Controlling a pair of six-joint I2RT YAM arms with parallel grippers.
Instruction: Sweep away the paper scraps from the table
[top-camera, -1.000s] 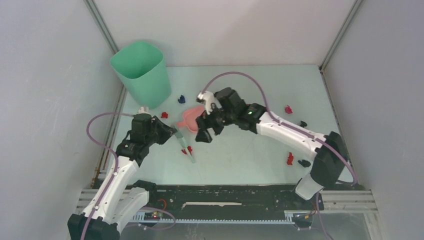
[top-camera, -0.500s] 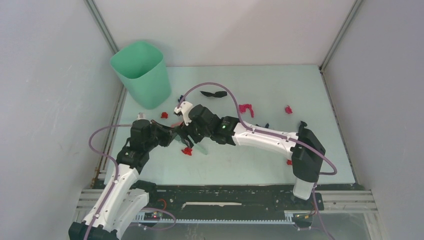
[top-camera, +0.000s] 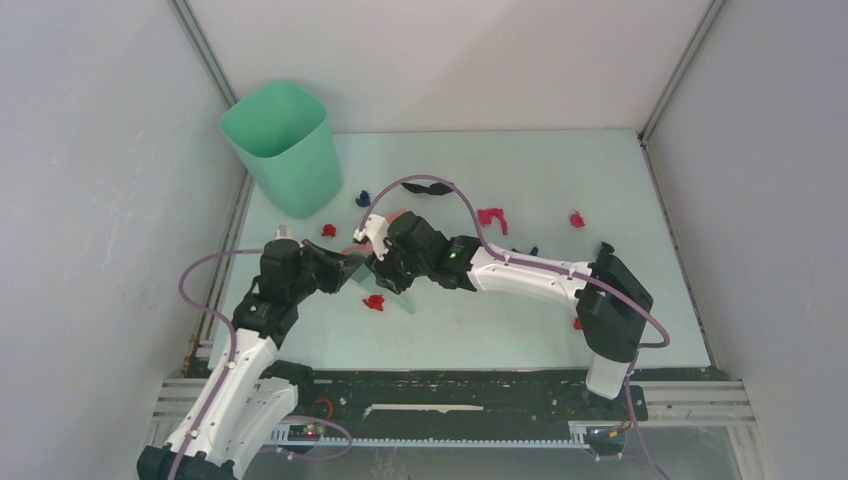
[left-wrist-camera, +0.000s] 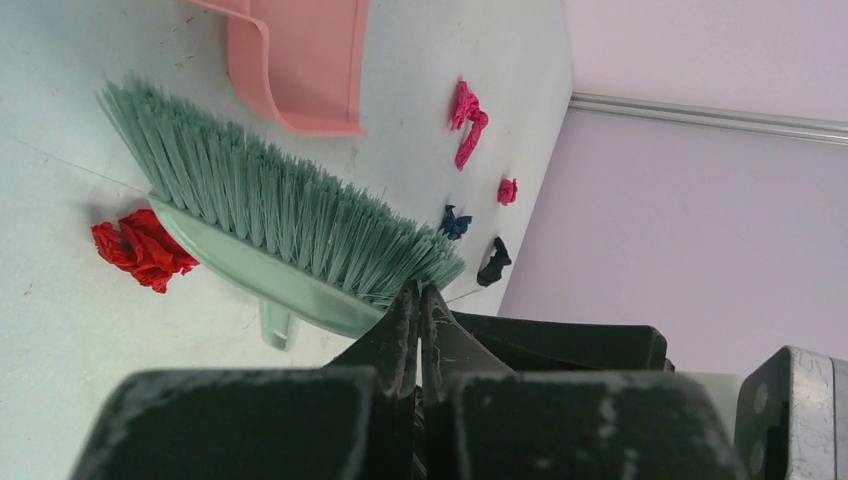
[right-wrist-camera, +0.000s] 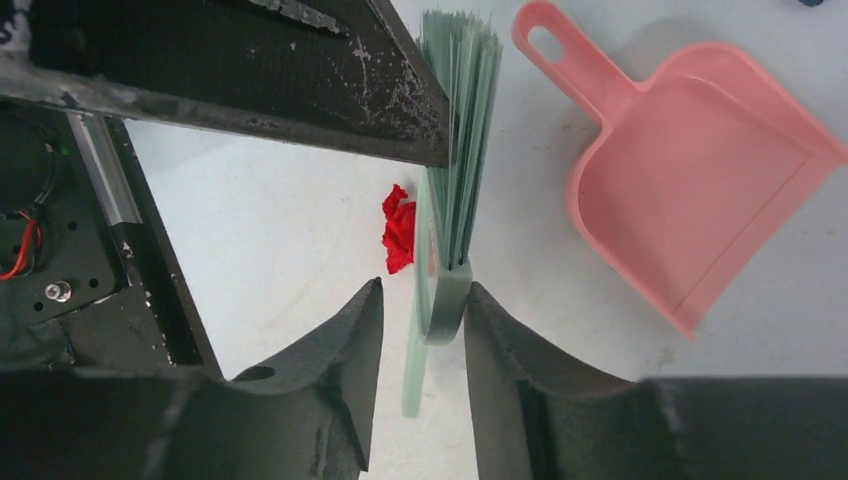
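Note:
The green hand brush (left-wrist-camera: 280, 230) is held up off the table (top-camera: 480, 310) by my left gripper, bristles toward the pink dustpan (right-wrist-camera: 700, 180). My right gripper (right-wrist-camera: 422, 290) straddles the brush's back. One finger touches it, the other stands a little apart, so the jaws are open. My left gripper (left-wrist-camera: 418, 300) is shut, its tips at the bristle end of the brush. A red paper scrap (top-camera: 375, 302) lies below the brush. More paper scraps are scattered: magenta (top-camera: 492, 217), magenta (top-camera: 577, 219), dark blue (top-camera: 363, 198), black (top-camera: 425, 188), black (top-camera: 605, 248), red (top-camera: 328, 230).
A tall green bin (top-camera: 285, 145) stands at the table's far left corner. Grey walls close in the table on three sides. The right arm (top-camera: 540, 272) reaches across the middle, covering most of the dustpan from above. Another red scrap (top-camera: 578, 323) lies by the right arm's base.
The right arm came down to the brush, and its jaws have narrowed around the brush's back. The left gripper stayed shut and barely moved.

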